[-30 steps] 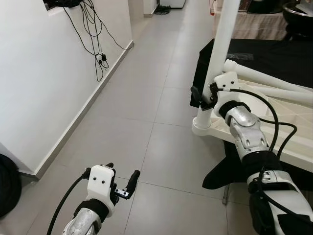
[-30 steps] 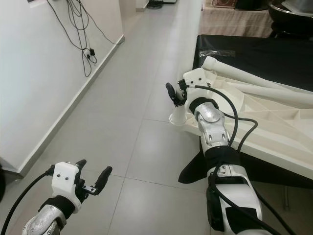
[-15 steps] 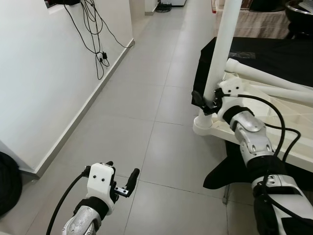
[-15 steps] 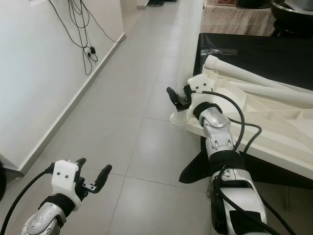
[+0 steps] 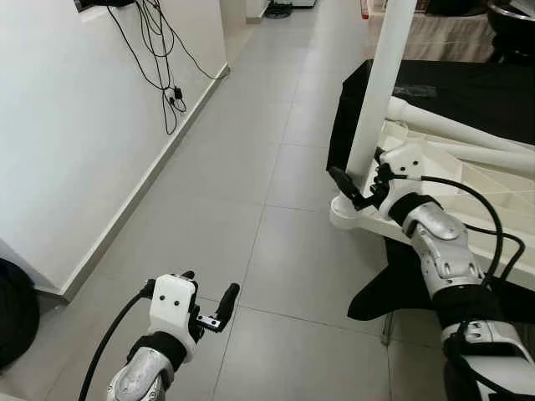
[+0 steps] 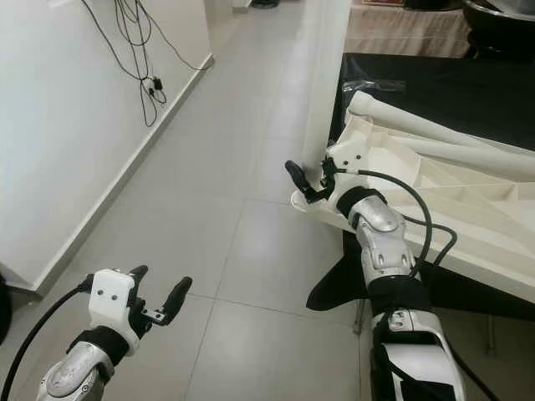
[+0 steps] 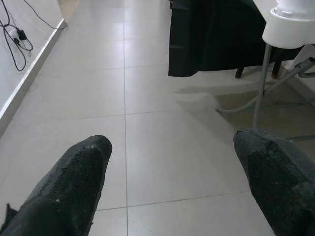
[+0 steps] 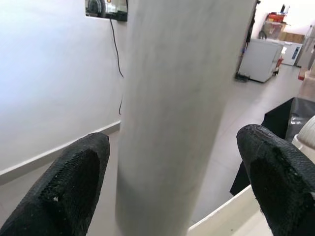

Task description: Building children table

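One leg (image 5: 380, 92) stood upright in the upturned tabletop's (image 5: 501, 188) near-left corner as the right gripper (image 5: 358, 189) backed off it, fingers spread, likely seated; left gripper (image 5: 209, 313) idle, open.

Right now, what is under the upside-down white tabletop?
The white tabletop lies on a black cloth. The cloth drapes down, covering most of what carries it; the left wrist view shows thin metal legs below.

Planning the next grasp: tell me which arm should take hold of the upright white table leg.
Right. The right gripper is open at the base of the upright white plastic table leg, which stands between its fingers. The left gripper hovers open over the floor.
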`<state>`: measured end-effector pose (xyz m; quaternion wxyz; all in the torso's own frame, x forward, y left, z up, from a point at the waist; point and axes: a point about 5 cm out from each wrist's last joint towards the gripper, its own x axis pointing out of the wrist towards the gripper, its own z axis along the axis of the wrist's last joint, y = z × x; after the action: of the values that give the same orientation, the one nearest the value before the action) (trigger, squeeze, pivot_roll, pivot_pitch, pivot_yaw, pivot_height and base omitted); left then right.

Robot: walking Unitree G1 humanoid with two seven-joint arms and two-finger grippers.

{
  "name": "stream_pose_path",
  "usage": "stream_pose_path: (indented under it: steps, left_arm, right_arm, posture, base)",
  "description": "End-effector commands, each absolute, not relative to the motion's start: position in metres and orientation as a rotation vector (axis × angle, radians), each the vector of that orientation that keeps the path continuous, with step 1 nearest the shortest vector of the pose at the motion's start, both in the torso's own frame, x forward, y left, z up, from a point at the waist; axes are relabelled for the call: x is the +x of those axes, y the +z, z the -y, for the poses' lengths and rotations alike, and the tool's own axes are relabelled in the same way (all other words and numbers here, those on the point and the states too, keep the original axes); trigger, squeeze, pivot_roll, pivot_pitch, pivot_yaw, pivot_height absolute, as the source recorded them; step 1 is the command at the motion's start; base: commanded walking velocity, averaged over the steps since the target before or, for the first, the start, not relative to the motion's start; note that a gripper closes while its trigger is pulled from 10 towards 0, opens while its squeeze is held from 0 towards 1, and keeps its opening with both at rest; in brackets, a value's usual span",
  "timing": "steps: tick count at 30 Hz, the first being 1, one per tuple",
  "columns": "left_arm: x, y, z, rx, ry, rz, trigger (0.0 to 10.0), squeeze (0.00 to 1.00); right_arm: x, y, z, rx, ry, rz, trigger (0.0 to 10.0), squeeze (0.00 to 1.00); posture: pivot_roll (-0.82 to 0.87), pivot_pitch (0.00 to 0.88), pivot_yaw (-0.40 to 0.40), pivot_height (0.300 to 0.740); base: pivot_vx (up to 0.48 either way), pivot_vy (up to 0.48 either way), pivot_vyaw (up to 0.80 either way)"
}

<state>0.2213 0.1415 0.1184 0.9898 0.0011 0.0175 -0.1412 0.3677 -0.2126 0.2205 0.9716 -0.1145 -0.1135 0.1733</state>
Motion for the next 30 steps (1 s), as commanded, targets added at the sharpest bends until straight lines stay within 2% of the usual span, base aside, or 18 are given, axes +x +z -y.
stream_pose_path:
  steps: [1, 2, 3, 4, 5, 23, 26, 28, 30]
  left_arm:
    - [0.221, 0.114, -0.143, 0.001, -0.278, -0.063, 10.0, 0.0]
    - [0.221, 0.114, -0.143, 0.001, -0.278, -0.063, 10.0, 0.0]
    - [0.221, 0.114, -0.143, 0.001, -0.277, -0.063, 10.0, 0.0]
    - [0.221, 0.114, -0.143, 0.001, -0.277, -0.063, 10.0, 0.0]
    - [0.221, 0.114, -0.143, 0.001, -0.277, -0.062, 10.0, 0.0]
    - [0.223, 0.116, -0.145, 0.03, -0.297, -0.041, 10.0, 0.0]
    - [0.223, 0.116, -0.145, 0.046, -0.303, -0.035, 10.0, 0.0]
    - [0.226, 0.117, -0.146, 0.056, -0.31, -0.03, 10.0, 0.0]
    - [0.227, 0.119, -0.146, 0.06, -0.316, -0.024, 10.0, 0.0]
  right_arm:
    - [0.364, 0.217, 0.217, -0.212, 0.363, 0.21, 10.0, 1.0]
    - [0.362, 0.217, 0.218, -0.213, 0.376, 0.207, 10.0, 0.97]
    - [0.359, 0.218, 0.219, -0.219, 0.392, 0.204, 10.0, 0.62]
    - [0.359, 0.218, 0.219, -0.219, 0.392, 0.204, 10.0, 0.62]
    - [0.357, 0.217, 0.221, -0.228, 0.412, 0.201, 10.0, 0.0]
    - [0.32, 0.214, 0.238, -0.346, 0.572, 0.123, 10.0, 0.0]
    - [0.315, 0.209, 0.236, -0.322, 0.525, 0.117, 10.0, 0.0]
    - [0.31, 0.201, 0.231, -0.229, 0.449, 0.123, 10.0, 0.0]
    - [0.305, 0.194, 0.224, -0.197, 0.446, 0.113, 10.0, 0.0]
  posture:
    - [0.04, 0.177, 0.019, 0.74]
    - [0.04, 0.177, 0.019, 0.74]
    - [0.04, 0.176, 0.019, 0.74]
    - [0.04, 0.176, 0.019, 0.74]
    - [0.04, 0.176, 0.019, 0.74]
    - [0.02, 0.169, 0.017, 0.74]
    - [0.02, 0.168, 0.017, 0.74]
    - [0.01, 0.161, 0.011, 0.74]
    - [0.01, 0.161, 0.011, 0.74]
  base:
    - [0.0, 0.0, 0.0]
    - [0.0, 0.0, 0.0]
    - [0.0, 0.0, 0.0]
    - [0.0, 0.0, 0.0]
    - [0.0, 0.0, 0.0]
    - [0.0, 0.0, 0.0]
    - [0.0, 0.0, 0.0]
    - [0.0, 0.0, 0.0]
    - [0.0, 0.0, -0.8]
